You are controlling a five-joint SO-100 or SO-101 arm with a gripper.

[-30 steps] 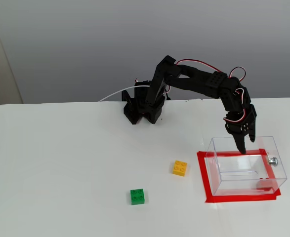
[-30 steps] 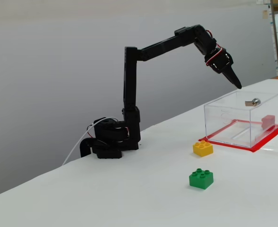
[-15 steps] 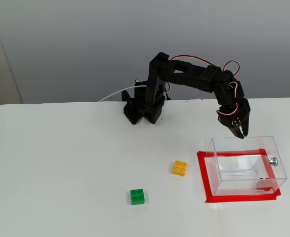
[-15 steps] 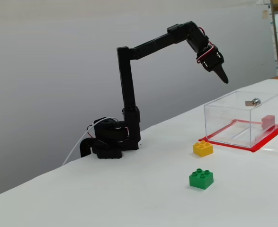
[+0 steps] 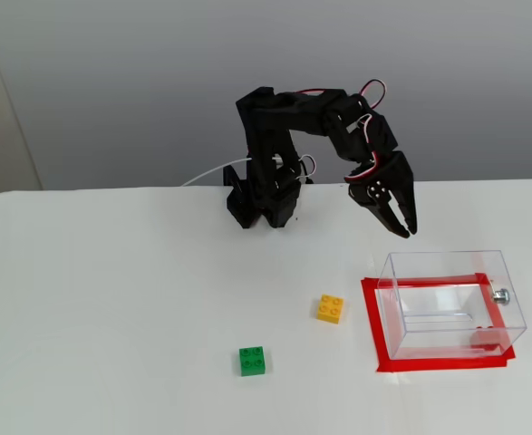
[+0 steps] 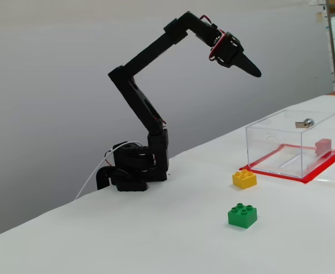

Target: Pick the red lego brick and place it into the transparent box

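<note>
The red lego brick (image 6: 323, 146) lies on the floor of the transparent box (image 6: 273, 145), near its right end. In the other fixed view, the red lego brick (image 5: 486, 340) shows faintly through the wall of the transparent box (image 5: 392, 272), at the front right corner. My gripper (image 5: 409, 230) hangs in the air, up and to the left of the box and apart from it. It is shut with nothing in it. Seen from the side, my gripper (image 6: 255, 72) is high above the table and points down and to the right.
A yellow brick (image 5: 330, 308) (image 6: 244, 178) sits just left of the box. A green brick (image 5: 253, 360) (image 6: 242, 216) lies nearer the front. Red tape (image 5: 372, 326) outlines the box's footprint. The arm's base (image 5: 261, 204) stands at the back of the white table.
The gripper has lifted from the box's opening and swung back to the left toward the base as the arm folded. The red brick stays in the box.
</note>
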